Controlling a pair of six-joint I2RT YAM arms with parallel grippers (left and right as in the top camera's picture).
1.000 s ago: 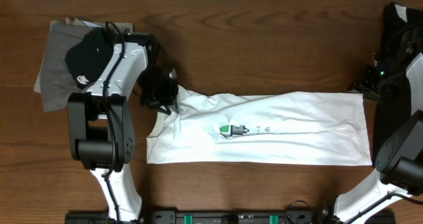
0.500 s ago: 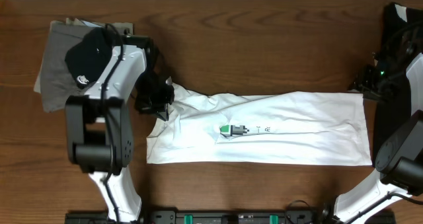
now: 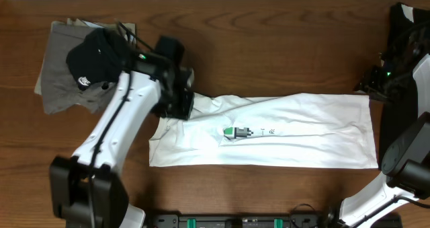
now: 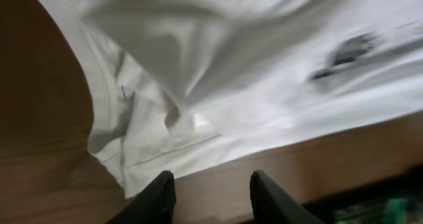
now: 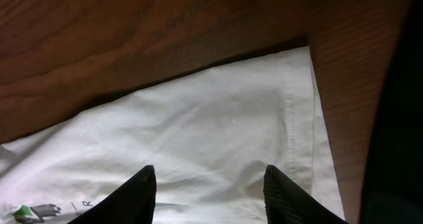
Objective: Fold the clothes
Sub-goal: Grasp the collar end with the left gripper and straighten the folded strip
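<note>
The left gripper (image 4: 211, 199) hangs over the left end of the white T-shirt (image 3: 302, 134). Its two fingers stand partly apart, with only bare wood of the desk (image 3: 269, 46) showing between them, and it holds nothing. In the left wrist view, which is somewhat blurred, rumpled white cloth and a curved hem lie just ahead of the fingertips. The right gripper (image 5: 210, 196) hangs over the shirt's far right corner. Its fingers are spread about halfway and empty, with flat white cloth and a stitched hem showing between and beyond them; whether they touch the cloth cannot be told. From overhead, the T-shirt lies on the desk as a long, narrow band stretching left to right between the two arms. It is smooth on the right and creased on the left, with a small green print (image 3: 234, 132) left of its middle. Well apart, at the desk's upper left corner, lies a grey-olive garment (image 3: 55, 77) with a black garment (image 3: 94, 50) on top of it.
</note>
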